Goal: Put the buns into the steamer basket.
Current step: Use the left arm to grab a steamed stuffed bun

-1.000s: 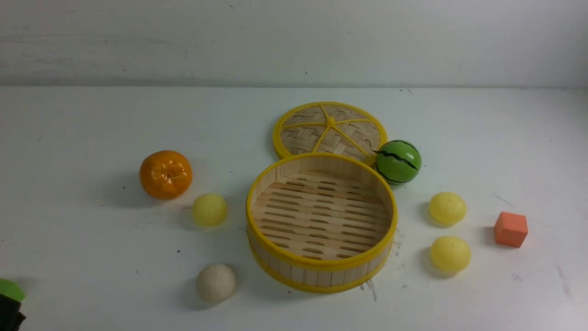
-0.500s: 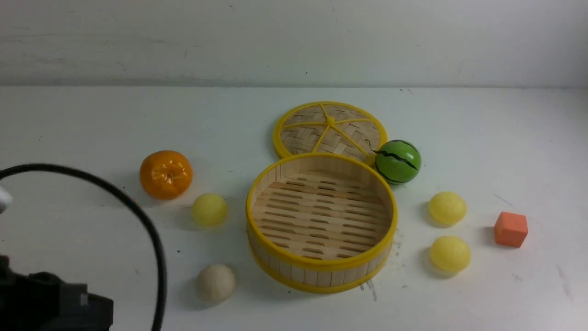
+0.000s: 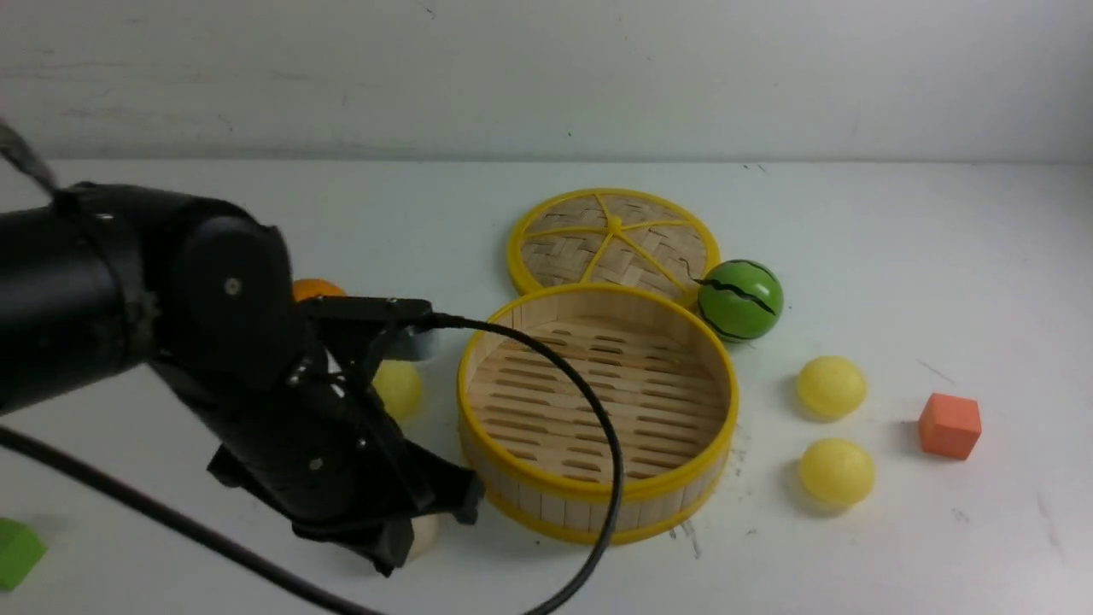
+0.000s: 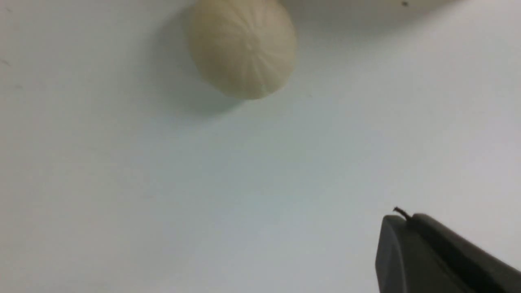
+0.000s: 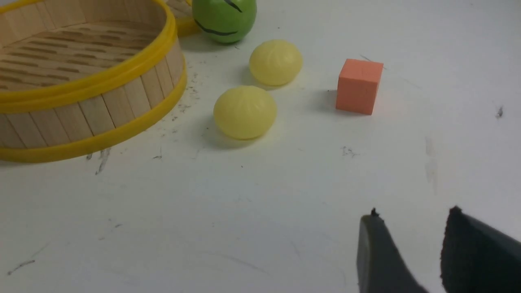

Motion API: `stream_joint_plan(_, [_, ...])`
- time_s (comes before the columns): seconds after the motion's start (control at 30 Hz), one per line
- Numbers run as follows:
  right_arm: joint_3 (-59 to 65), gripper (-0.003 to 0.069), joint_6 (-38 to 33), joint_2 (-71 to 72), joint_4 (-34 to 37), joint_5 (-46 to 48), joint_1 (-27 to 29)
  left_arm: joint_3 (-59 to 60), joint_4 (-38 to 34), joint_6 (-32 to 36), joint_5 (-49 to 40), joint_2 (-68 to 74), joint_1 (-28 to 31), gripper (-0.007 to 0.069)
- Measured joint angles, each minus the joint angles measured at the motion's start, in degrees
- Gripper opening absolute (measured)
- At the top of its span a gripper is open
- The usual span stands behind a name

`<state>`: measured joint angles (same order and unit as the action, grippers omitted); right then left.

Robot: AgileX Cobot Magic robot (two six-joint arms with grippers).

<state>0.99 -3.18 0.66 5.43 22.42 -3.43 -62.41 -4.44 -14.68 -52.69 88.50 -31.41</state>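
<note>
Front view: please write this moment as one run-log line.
step: first pick pending | left gripper: near off-white bun, not gripping | steamer basket: empty | three yellow buns: on table | right gripper: holds nothing

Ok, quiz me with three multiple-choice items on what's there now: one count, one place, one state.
1. How many buns are in the basket?
A. none
B. one
C. two

2. Where is the green ball?
A. in the basket
B. just right of the lid
C. on top of the lid

3. What state is the off-white bun in?
A. gripped and lifted
B. lying free on the table
C. resting in the basket

Answers:
1 A: the slatted floor is bare.
2 B: the front view shows it at the lid's right edge, outside the basket.
3 B: the left wrist view shows it on the table with nothing around it.
</note>
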Motion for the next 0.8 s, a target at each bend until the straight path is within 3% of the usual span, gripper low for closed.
stream_joint_plan(0.13, [0.0,0.0241,0.0,0.0,0.0,0.0,0.0,-4.04,5.44,-1.72,-0.07,6.09,0.47,-0.0013])
stream_joint_plan(0.3, [0.0,0.0241,0.0,0.0,0.0,0.0,0.0,-6.6,5.21,0.28,0.86,9.5,2.96,-0.0005])
stream_joint_plan(0.5, [0.0,0.0241,0.0,0.0,0.0,0.0,0.0,-7.4,3.72,3.31,2.4,12.04,5.29,0.0101])
stream_joint_plan(0.8, [0.0,0.0241,0.0,0.0,0.0,0.0,0.0,-7.4,2.76,4.83,5.78,15.44,5.29,0.0182])
